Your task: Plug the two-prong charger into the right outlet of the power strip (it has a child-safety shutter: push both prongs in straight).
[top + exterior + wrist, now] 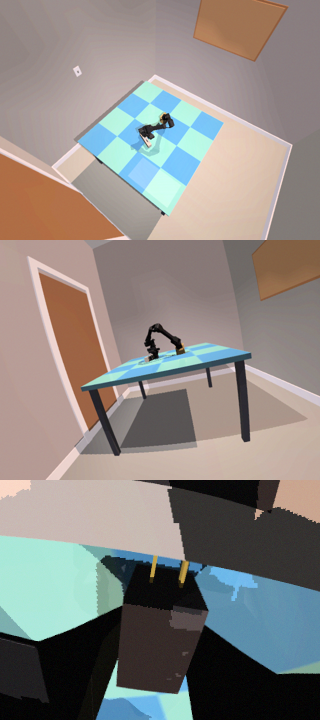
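The dark brown, boxy plastic charger (160, 647) is between the black fingers of the parallel-jaw gripper (142, 133) (155, 357) (156, 619), which is closed on its sides. It looks light and rigid; its smooth faces could slip or twist under a hard push, so the grip belongs square on the broad body, clear of the prongs. Its two thin golden metal prongs (183, 573) look stiff but could bend if driven in askew. They point towards the long, pale, box-shaped power strip (146, 141) (147, 359) (90, 512); whether they touch it cannot be told. The strip lies left of the arm's yellow-orange base (161, 119) (180, 351) in the exterior view, on the blue-and-mint checkered table (180, 165) (165, 373).
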`<state>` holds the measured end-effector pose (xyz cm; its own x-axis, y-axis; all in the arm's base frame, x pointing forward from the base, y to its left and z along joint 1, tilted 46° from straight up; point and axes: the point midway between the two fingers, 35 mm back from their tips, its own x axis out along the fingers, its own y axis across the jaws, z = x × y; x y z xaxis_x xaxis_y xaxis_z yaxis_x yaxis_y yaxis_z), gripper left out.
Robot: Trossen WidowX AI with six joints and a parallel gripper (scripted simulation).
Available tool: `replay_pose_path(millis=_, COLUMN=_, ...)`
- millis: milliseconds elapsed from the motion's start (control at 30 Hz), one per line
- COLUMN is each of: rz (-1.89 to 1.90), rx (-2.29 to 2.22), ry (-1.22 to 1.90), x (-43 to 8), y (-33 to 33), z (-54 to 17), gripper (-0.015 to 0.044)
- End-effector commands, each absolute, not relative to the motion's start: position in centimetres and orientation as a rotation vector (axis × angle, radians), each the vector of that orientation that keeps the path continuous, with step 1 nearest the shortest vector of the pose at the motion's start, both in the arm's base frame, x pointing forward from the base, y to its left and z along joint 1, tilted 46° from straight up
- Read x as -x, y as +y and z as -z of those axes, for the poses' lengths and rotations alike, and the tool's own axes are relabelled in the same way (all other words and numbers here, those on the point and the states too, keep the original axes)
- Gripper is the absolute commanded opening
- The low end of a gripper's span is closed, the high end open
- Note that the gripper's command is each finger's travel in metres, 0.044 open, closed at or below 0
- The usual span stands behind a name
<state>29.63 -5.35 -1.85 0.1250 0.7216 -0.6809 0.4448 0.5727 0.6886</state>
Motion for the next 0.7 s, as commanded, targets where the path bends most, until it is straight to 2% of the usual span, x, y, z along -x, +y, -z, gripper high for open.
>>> replay_pose_path(millis=0, rz=-0.265, rx=-1.038, ry=1.505, x=-29.83, y=-5.48, z=1.79, gripper=0.0)
replay_pose_path(millis=667, rz=-0.265, rx=-1.038, ry=1.505, x=-30.15, y=-5.63, z=1.81, gripper=0.0)
